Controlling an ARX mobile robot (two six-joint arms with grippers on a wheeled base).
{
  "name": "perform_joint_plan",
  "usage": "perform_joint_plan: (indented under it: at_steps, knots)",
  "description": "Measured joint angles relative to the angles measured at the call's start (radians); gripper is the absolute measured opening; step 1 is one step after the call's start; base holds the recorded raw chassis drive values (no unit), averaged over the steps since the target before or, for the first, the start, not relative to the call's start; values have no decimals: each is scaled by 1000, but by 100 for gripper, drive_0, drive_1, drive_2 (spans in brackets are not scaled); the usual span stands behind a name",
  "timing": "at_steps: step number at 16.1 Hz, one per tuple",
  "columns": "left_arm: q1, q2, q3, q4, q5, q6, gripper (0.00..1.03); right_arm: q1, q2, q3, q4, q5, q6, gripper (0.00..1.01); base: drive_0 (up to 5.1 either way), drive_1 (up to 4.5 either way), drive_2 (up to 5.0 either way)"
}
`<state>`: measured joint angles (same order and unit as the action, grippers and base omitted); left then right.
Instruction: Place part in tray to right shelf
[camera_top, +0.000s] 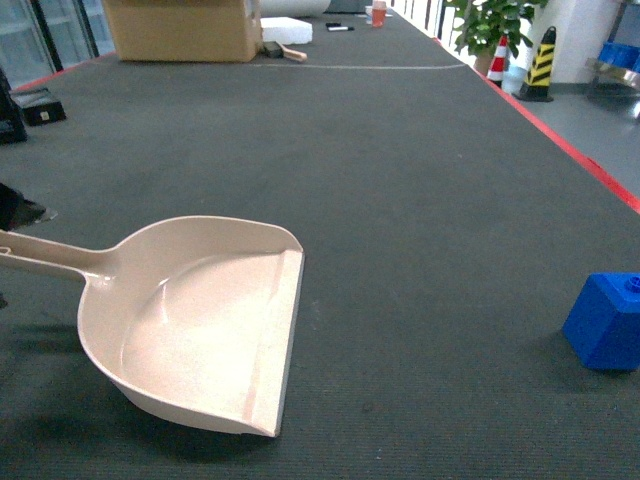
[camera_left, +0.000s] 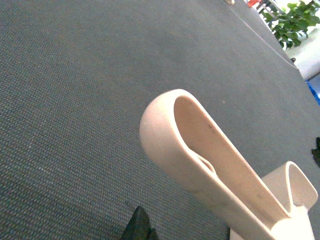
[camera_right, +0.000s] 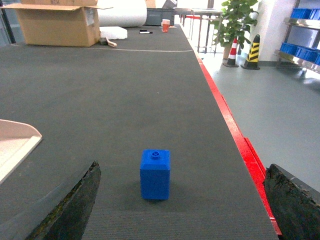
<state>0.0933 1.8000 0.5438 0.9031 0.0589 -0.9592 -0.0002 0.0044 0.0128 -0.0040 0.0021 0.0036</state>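
The beige tray (camera_top: 200, 320) lies on the dark mat at centre left, its handle (camera_top: 50, 258) running off the left edge. In the left wrist view the looped handle end (camera_left: 172, 125) fills the middle. One dark fingertip (camera_left: 140, 227) of my left gripper shows beside it, apart from it, and the other finger is hidden. The blue part (camera_right: 155, 174) stands upright, stud up, near the mat's right side (camera_top: 605, 322). My right gripper (camera_right: 182, 210) is open, well back from and above the part, which sits slightly left of the gap's middle. The right shelf (camera_right: 302, 35), steel with blue crates, stands far across the aisle.
A red strip (camera_right: 235, 135) marks the mat's right edge, with grey floor beyond. A cardboard box (camera_top: 180, 28), a white roll (camera_top: 285, 28) and small items sit at the far end. Striped cones (camera_top: 540, 62) and a plant (camera_top: 490, 25) stand by the aisle.
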Motion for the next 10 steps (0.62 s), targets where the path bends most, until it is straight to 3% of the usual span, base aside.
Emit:
perform_joint_plan:
  at_steps: [4,8,10]
  knots:
    - [0,47,51,3,3,-14,98,0,0,0,0,0,0,98,0,0,0]
    - [1,180,166,51,-10,-76,98,0,0,0,0,0,0,98,0,0,0]
    - [-6,229,176,128,11,-100,78,0,0,0,0,0,0,98,0,0,0]
